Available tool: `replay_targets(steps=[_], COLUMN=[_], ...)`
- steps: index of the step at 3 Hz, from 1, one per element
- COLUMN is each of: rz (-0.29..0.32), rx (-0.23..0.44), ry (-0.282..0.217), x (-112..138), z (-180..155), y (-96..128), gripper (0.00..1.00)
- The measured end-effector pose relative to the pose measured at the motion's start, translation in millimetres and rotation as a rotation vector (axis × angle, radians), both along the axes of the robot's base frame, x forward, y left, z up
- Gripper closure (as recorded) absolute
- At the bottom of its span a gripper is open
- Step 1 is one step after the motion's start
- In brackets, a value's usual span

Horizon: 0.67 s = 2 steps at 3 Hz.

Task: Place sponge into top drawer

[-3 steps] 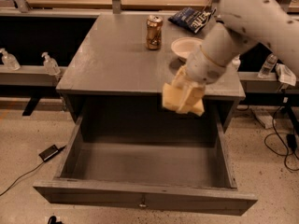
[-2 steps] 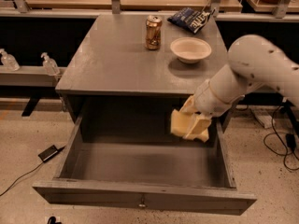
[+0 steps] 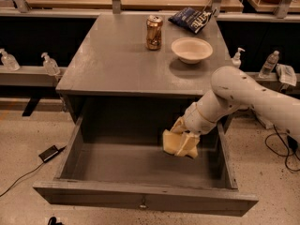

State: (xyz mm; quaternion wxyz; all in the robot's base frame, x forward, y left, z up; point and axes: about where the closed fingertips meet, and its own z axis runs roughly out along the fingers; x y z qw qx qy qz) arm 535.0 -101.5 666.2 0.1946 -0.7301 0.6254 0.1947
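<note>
The top drawer [image 3: 140, 198] of the grey cabinet-table stands pulled out wide, dark grey, with a small metal knob on its front panel. My gripper [image 3: 183, 142] hangs inside the drawer opening at its right side, a little above the drawer floor. It is opening around the pale yellow sponge [image 3: 172, 143], which sits between the pale fingers. The white arm reaches in from the right and covers part of the drawer's right wall.
On the tabletop [image 3: 112, 60] stand a soda can [image 3: 153, 32], a white bowl [image 3: 191, 49] and a dark chip bag [image 3: 192, 18]. Bottles [image 3: 49, 63] stand on a low shelf at left. A cable and black box [image 3: 48, 153] lie on the floor.
My gripper has carried the sponge down from the tabletop's front edge and into the open drawer, moving lower and slightly left. The drawer, can and bowl have not moved.
</note>
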Motion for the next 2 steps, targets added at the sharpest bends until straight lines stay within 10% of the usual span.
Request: replay_targets(steps=[2], rz=[-0.002], rx=[-0.004], ry=[-0.007], x=[-0.5], z=[2.2], y=[0.3], gripper=[0.28])
